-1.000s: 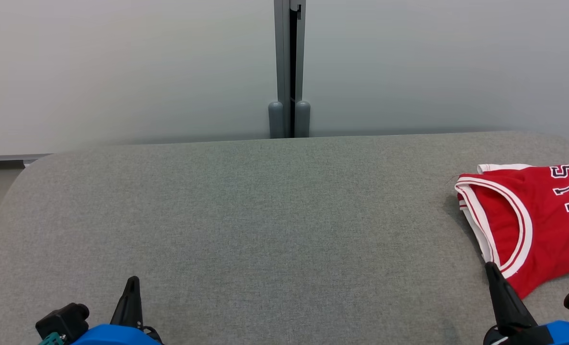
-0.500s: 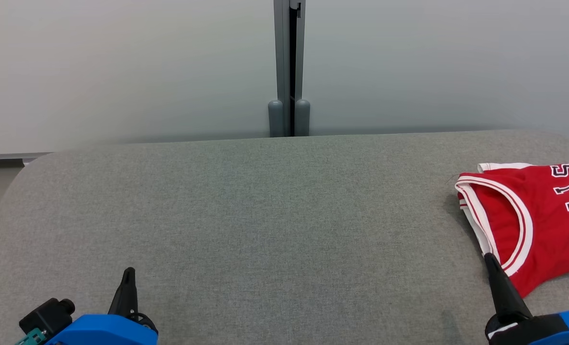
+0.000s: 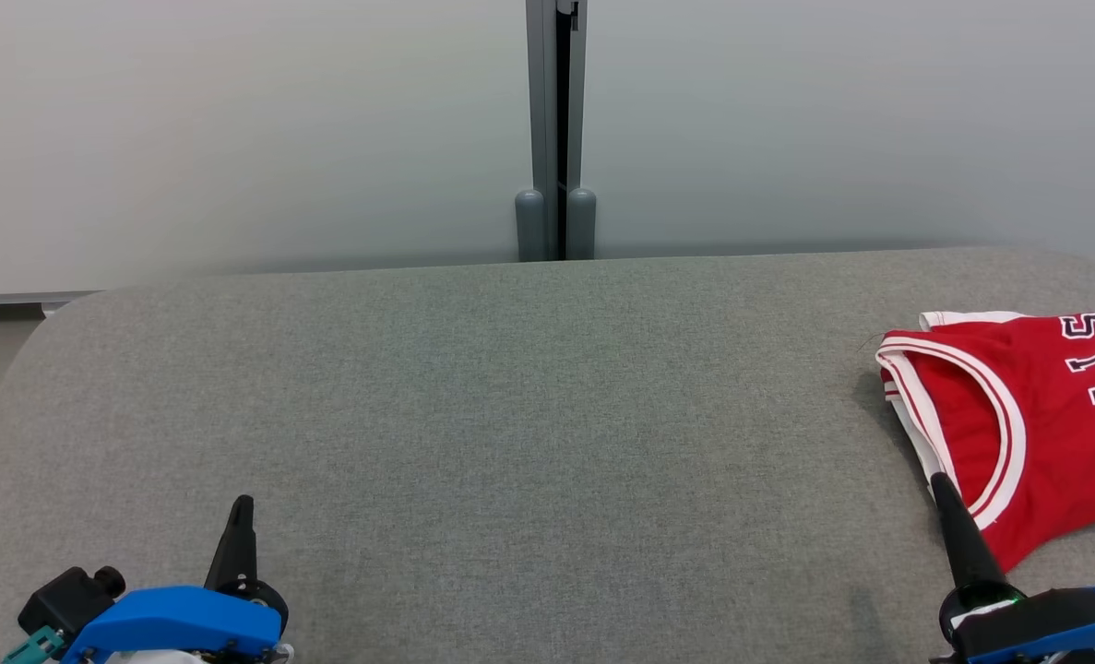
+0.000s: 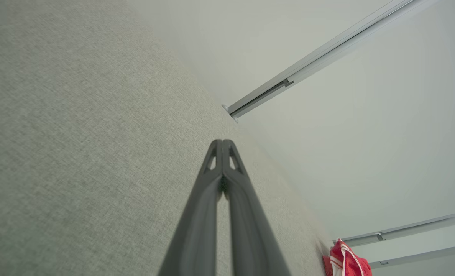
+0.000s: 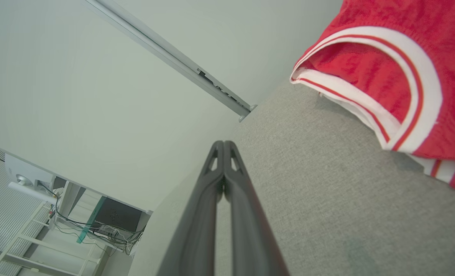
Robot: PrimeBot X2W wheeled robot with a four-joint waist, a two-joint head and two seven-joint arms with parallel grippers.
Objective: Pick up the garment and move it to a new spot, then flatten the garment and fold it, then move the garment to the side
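The garment [image 3: 1045, 424] is a red jersey with white trim and dark lettering, lying folded at the right edge of the grey padded table [image 3: 510, 415]. It also shows in the right wrist view as the garment [image 5: 396, 69] at the upper right, and small in the left wrist view as the garment [image 4: 346, 262]. My right gripper [image 3: 940, 483] is shut and empty, its tip just at the jersey's near-left edge, over the table. Far off at the lower left, my left gripper [image 3: 243, 504] is shut with nothing in it. Both grippers' fingers meet in the wrist views: left gripper [image 4: 222, 142], right gripper [image 5: 224, 143].
A pale partition wall with a grey vertical post [image 3: 556, 129] stands behind the table. The table's left corner [image 3: 58, 323] is rounded. A shelf with cables [image 5: 108, 226] shows beyond the table in the right wrist view.
Both grippers have risen a little in the head view, more of their blue bodies showing. The jersey has not moved. The picture has shifted slightly.
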